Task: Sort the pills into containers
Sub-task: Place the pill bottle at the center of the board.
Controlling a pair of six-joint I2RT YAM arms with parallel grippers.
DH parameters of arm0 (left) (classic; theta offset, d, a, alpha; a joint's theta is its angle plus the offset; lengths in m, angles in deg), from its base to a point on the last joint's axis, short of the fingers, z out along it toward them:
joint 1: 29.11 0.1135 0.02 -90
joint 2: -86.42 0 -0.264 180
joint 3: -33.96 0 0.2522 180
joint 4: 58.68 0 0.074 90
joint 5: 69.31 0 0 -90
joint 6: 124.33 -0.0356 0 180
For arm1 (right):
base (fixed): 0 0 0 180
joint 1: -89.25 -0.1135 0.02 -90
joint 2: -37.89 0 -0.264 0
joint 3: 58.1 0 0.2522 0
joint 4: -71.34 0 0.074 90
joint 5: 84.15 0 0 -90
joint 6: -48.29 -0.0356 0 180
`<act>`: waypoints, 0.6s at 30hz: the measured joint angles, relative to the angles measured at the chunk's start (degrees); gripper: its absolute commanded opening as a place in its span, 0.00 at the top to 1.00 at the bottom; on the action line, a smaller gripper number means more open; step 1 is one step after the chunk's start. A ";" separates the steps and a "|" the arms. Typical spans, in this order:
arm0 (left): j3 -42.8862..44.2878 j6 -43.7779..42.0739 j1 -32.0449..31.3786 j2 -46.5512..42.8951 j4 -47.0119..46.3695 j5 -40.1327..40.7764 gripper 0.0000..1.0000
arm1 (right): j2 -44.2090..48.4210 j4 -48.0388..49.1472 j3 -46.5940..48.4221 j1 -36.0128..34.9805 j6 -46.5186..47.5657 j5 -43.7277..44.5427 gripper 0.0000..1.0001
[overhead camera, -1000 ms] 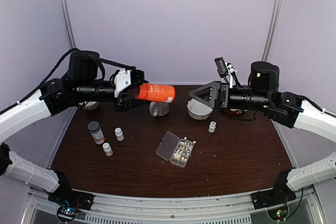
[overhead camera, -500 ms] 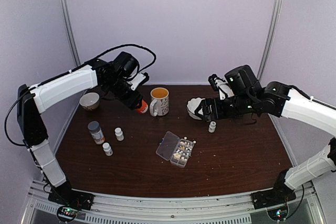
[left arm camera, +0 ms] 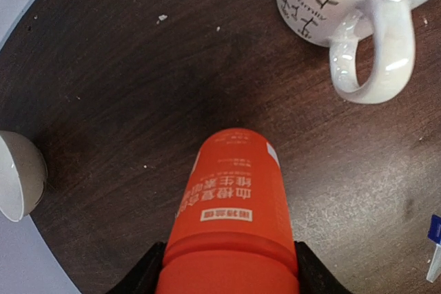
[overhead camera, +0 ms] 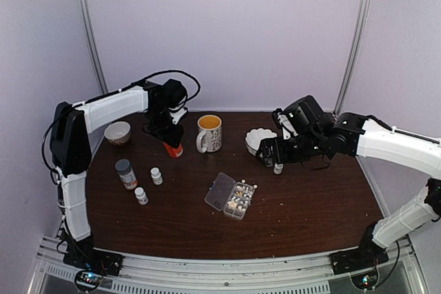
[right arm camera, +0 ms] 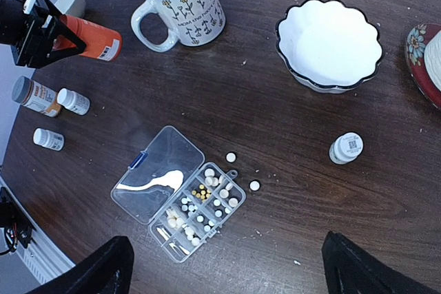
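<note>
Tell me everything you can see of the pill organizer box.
The organizer box is clear plastic, flat and rectangular, lying open on the dark table. Its hinged lid, with a small blue tab, lies flat beside the compartments, which hold whitish and yellowish pills. Two loose pills lie just outside it.

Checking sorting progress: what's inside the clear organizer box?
The open organizer box holds white and some yellowish pills across several compartments. Nothing covers them; counts are unclear.

Whitish and tan pills (right arm camera: 255,185), orange bottle (left arm camera: 231,218), floral white mug (right arm camera: 186,13)
</note>
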 measured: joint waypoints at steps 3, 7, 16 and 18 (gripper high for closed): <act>0.00 0.04 0.57 1.77 0.55 0.24 0.75 | -0.81 -0.07 0.00 0.00 -0.11 0.76 0.00; 0.00 0.02 0.96 3.78 1.14 0.63 0.70 | -0.98 0.13 -0.04 0.00 -0.22 1.03 0.00; 0.07 -0.07 1.01 5.27 2.16 0.52 0.02 | -2.51 1.53 -0.87 0.00 -1.55 0.59 0.00; 0.07 -0.02 1.01 4.96 2.64 0.50 0.03 | -2.62 2.19 -1.53 0.00 -2.60 0.72 0.00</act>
